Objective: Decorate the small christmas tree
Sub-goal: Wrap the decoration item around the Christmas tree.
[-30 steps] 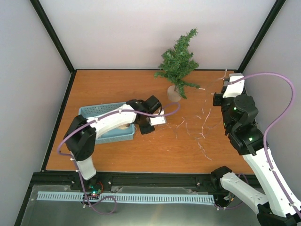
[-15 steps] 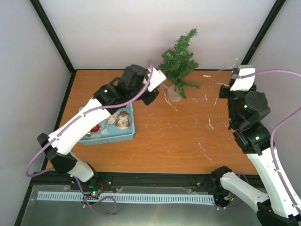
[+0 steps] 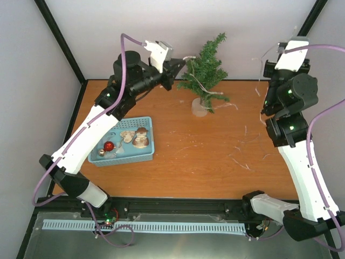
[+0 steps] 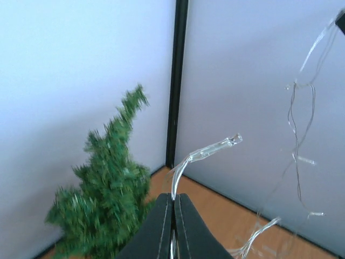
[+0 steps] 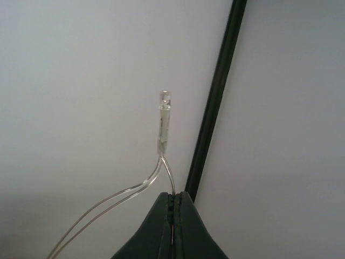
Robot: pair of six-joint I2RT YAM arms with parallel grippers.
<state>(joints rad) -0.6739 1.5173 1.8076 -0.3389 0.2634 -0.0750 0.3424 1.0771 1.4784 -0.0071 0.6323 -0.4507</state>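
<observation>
As both arms rise off orange wooden tabletop point(image 3: 178, 167), thin clear wire light string with tiny bulbs point(image 4: 207, 150) lifts with them. Left arm has swung from blue plastic basket point(image 3: 126, 159) to beside small dark green christmas tree point(image 3: 205, 70), which stands at tabletop's far edge. Left tool point(image 4: 173, 197) clenched on wire; right tool point(image 5: 173, 195) clenched on other end. Draping likely starting. Wire's middle too fine to trace; contact with branches unclear.

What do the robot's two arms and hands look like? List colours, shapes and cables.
The left arm and right arm have white shells, bulky black joints and a thin purple cable looping alongside each. The left hand and right hand each end in two dark, flat fingers tapering to a narrow tip.
</observation>
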